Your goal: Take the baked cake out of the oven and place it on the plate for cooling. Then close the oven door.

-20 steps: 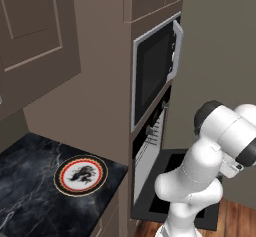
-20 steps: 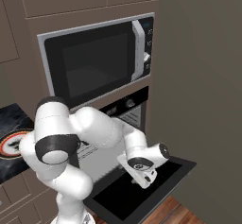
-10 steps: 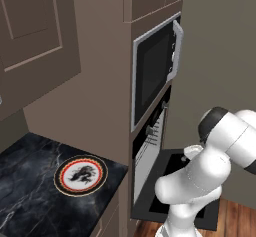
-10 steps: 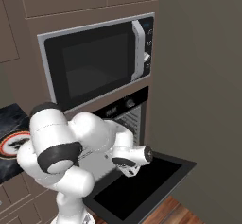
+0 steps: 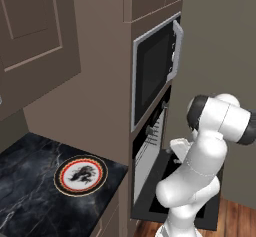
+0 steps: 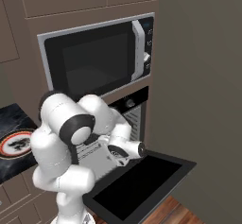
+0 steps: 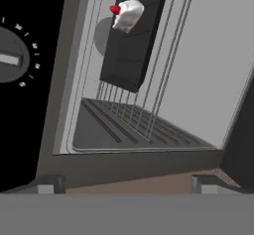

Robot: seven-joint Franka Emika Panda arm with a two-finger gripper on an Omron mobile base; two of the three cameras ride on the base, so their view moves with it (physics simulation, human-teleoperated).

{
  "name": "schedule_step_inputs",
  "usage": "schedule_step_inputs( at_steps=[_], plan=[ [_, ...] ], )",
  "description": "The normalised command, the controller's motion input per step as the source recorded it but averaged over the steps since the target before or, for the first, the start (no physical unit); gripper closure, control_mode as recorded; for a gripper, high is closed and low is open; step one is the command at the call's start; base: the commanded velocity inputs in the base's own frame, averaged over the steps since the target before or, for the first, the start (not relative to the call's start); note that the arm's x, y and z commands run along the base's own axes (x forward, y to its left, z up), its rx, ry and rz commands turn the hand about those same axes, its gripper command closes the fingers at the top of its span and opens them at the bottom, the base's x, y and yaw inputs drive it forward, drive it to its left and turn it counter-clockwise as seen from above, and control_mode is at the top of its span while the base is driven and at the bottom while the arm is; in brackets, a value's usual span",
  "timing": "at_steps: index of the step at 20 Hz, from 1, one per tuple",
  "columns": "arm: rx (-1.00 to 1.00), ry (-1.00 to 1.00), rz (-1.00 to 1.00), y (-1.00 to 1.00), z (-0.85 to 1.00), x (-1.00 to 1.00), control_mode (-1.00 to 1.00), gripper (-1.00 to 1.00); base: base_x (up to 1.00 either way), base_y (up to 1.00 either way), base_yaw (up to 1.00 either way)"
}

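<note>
With our claw [image 7: 124,184] spread wide at the mouth of the black built-in oven [image 6: 127,119], we should reach straight in to the tiny whitish red-topped cake [image 7: 127,14] far inside on its dark tray [image 7: 130,35], clearing the wire racks [image 7: 163,65].

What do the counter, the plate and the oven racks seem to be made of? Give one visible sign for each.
Counter: probably polished marble or stone, black with pale veins.
Plate: looks like glazed ceramic, with a smooth white centre, a painted red-orange and gold rim and a black figure.
Oven racks: apparently metal wire, thin parallel grey rods.
These are rendered pictures, so each is a guess from looks alone.
</note>
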Motion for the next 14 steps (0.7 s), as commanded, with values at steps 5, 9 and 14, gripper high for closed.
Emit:
schedule_step_inputs(
  at_steps=[5, 9, 14],
  plan=[
    [0.23, 0.0, 0.05, 0.2, -0.01, 0.59, -1.0, -1.0, 0.0, 0.0, 0.0],
    [0.18, 0.0, 0.03, 0.08, -0.09, 0.46, -1.0, -1.0, 0.0, 0.0, 0.0],
    [0.17, 0.0, 0.04, 0.08, -0.22, 0.41, -1.0, -1.0, 0.0, 0.0, 0.0]
  ],
)
